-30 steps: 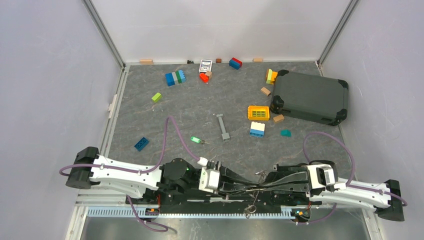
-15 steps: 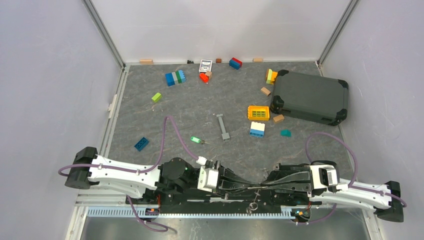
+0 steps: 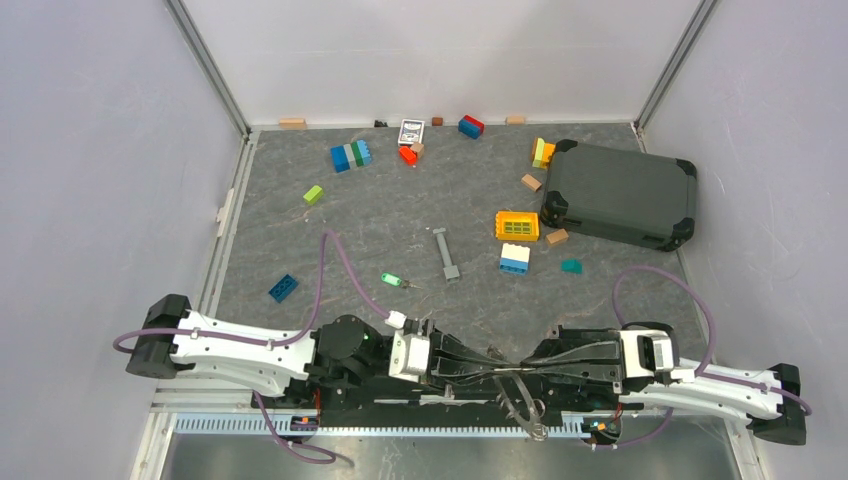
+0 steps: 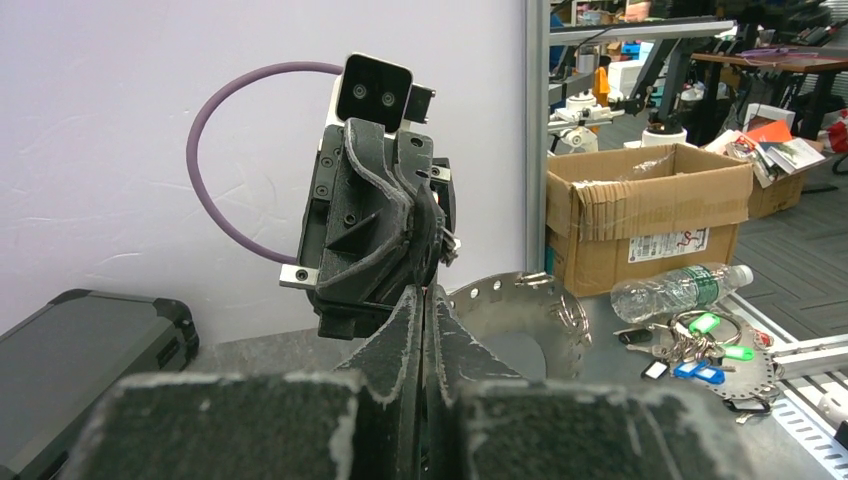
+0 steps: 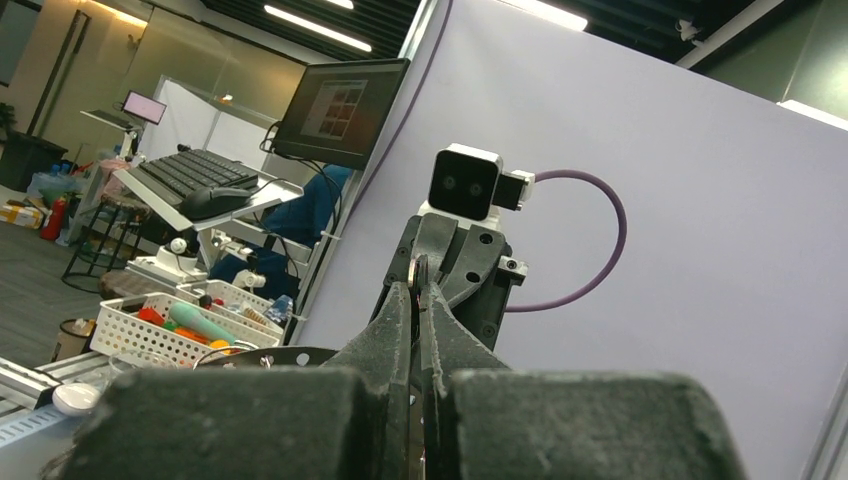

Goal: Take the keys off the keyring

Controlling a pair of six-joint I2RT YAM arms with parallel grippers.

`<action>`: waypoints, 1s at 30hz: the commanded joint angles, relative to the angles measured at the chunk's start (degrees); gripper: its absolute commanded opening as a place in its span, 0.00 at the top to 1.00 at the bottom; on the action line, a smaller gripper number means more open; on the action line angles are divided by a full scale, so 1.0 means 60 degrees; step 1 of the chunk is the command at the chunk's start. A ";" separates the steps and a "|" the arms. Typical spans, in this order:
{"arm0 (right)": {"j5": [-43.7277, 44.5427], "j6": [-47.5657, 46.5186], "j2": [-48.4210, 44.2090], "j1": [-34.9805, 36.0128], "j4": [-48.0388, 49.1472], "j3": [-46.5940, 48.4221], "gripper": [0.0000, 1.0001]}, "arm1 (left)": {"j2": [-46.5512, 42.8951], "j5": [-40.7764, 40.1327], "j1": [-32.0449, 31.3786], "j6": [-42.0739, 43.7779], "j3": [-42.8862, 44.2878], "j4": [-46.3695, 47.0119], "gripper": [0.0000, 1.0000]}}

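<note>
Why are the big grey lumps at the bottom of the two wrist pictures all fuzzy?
Left wrist: the left gripper sits too near the lens, so it blurs; the cardboard box looks sharp. Right wrist: the right gripper blurs likewise; ceiling lights glare.

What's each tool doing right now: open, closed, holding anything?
Left tool: closed at the tips; what it pinches cannot be told.
Right tool: closed, apparently on the broad flat metal keyring hanging just below where the tips meet.
</note>
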 commanded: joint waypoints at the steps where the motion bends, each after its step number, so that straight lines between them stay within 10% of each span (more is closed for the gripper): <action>1: 0.0485 -0.0084 -0.0173 -0.0007 0.0818 -0.0027 1.00 | -0.0273 -0.0120 -0.0016 -0.0120 -0.0181 0.0375 0.98; 30: 0.0655 0.0514 -0.0282 -0.0005 0.2441 -0.1073 1.00 | -0.0925 -0.0630 -0.0025 0.0015 -0.0611 0.0919 0.98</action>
